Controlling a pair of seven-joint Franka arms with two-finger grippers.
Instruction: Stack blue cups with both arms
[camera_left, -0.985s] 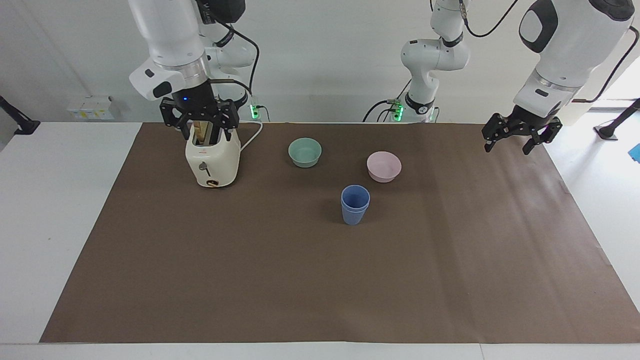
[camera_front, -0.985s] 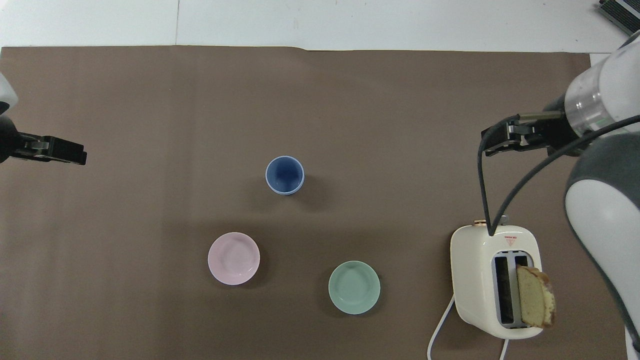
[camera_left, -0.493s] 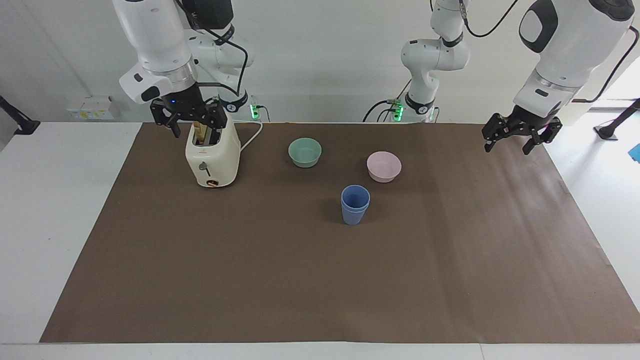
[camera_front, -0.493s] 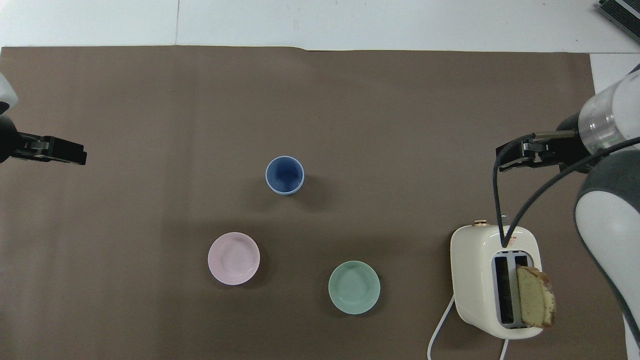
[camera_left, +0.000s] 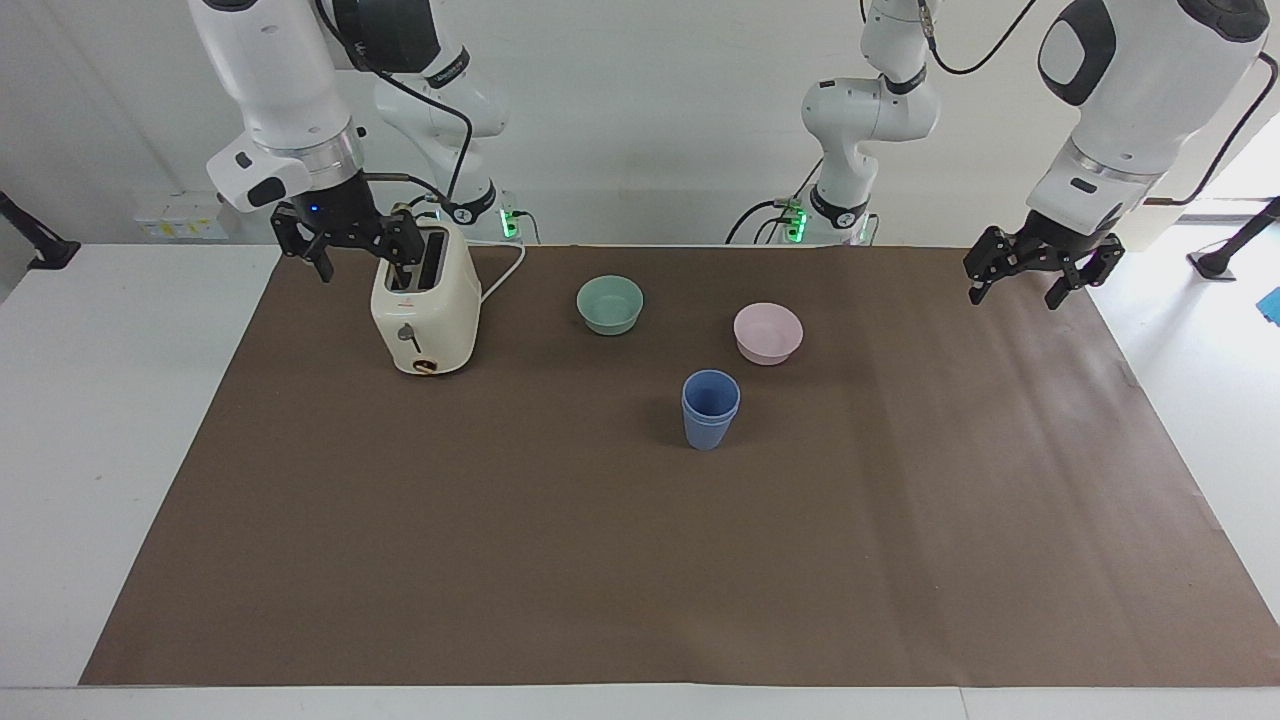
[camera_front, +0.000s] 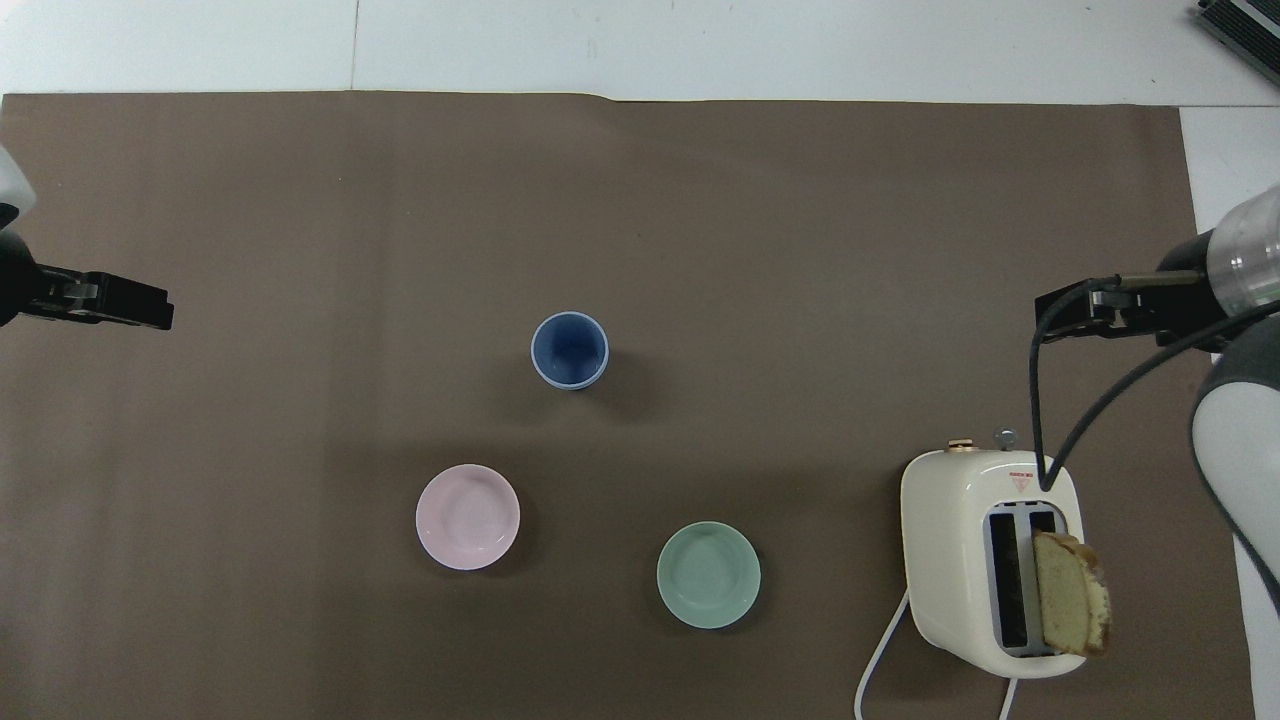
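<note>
The two blue cups (camera_left: 711, 410) stand nested one in the other, upright, mid-mat; the overhead view shows them too (camera_front: 569, 350). My right gripper (camera_left: 362, 256) is open and empty. It hangs beside the toaster's top, toward the right arm's end of the table, and also shows in the overhead view (camera_front: 1062, 318). My left gripper (camera_left: 1015, 285) is open and empty. It waits in the air over the mat's edge at the left arm's end (camera_front: 150, 306). Both grippers are well apart from the cups.
A cream toaster (camera_left: 425, 310) with a slice of bread (camera_front: 1070, 595) in one slot stands near the robots at the right arm's end. A mint-green bowl (camera_left: 610, 303) and a pale pink bowl (camera_left: 767, 332) sit nearer to the robots than the cups.
My right gripper has moved from over the toaster toward the right arm's end of the table. The cups, bowls and left gripper have not moved.
</note>
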